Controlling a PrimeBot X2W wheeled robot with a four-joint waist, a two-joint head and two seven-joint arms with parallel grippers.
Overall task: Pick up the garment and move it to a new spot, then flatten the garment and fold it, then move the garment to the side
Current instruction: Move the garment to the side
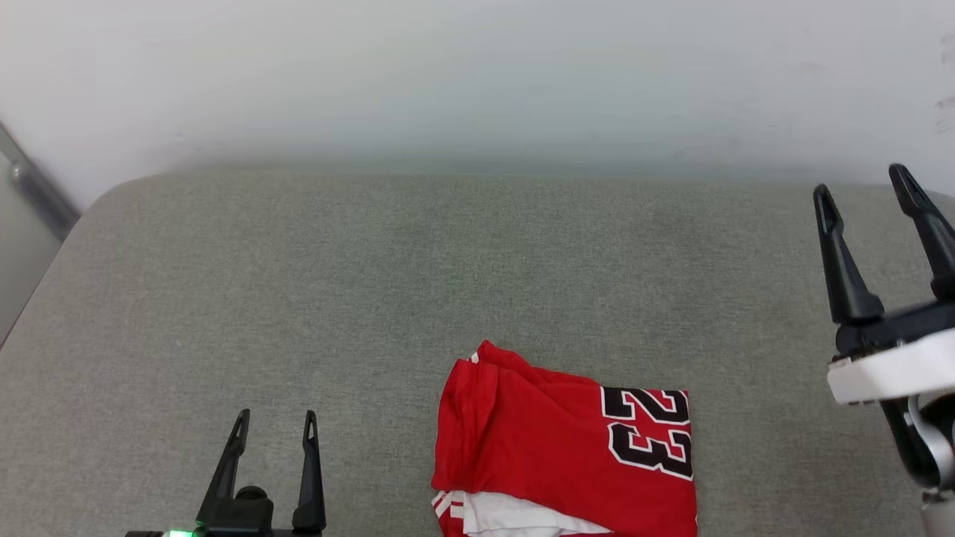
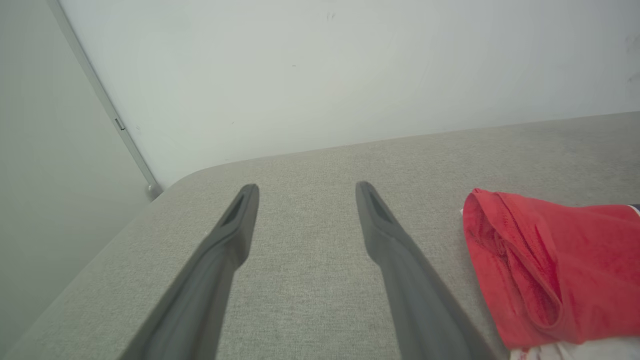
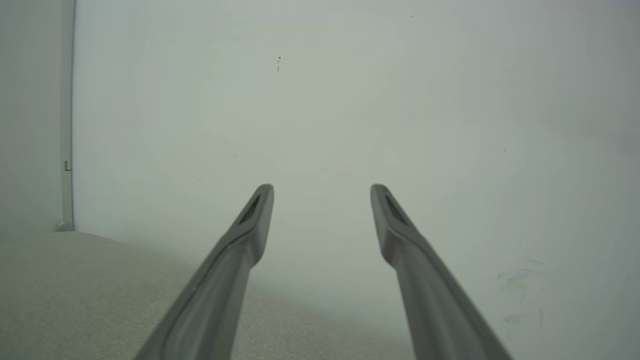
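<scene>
One folded garment (image 1: 537, 440) lies at the near edge of the grey table (image 1: 298, 283), right of centre. Its visible span runs left to right, the "23" is turned sideways with the 2 farther from me, and white sleeve cloth shows at the near side. I see bare table to its left, beyond it and to its right. Two grippers: the left gripper (image 1: 276, 415) is well above the table to the left of the garment and the right gripper (image 1: 859, 180) is raised at the far right, both with jaws spread and empty.
</scene>
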